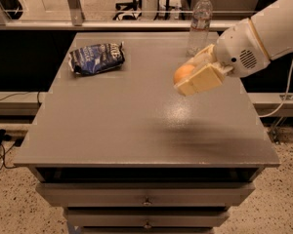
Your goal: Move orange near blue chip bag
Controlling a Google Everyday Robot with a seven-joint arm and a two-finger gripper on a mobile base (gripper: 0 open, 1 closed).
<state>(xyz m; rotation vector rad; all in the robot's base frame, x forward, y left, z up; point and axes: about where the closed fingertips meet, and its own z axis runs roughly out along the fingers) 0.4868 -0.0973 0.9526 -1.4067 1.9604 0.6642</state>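
Orange (pixel 182 72) clamped in gripper (pixel 186 80) jaws above grey table (pixel 132 130), near water bottle (pixel 199 24), well apart from blue chip bag (pixel 96 58).

Cream gripper (pixel 189 81) above grey table (pixel 132 126) clasps bright-orange orange (pixel 183 73).

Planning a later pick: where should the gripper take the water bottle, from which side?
Probably across its middle, level from the front: the water bottle stands upright, round, at the table's far edge. The gripper, above the table in front of it, is shut on the orange.
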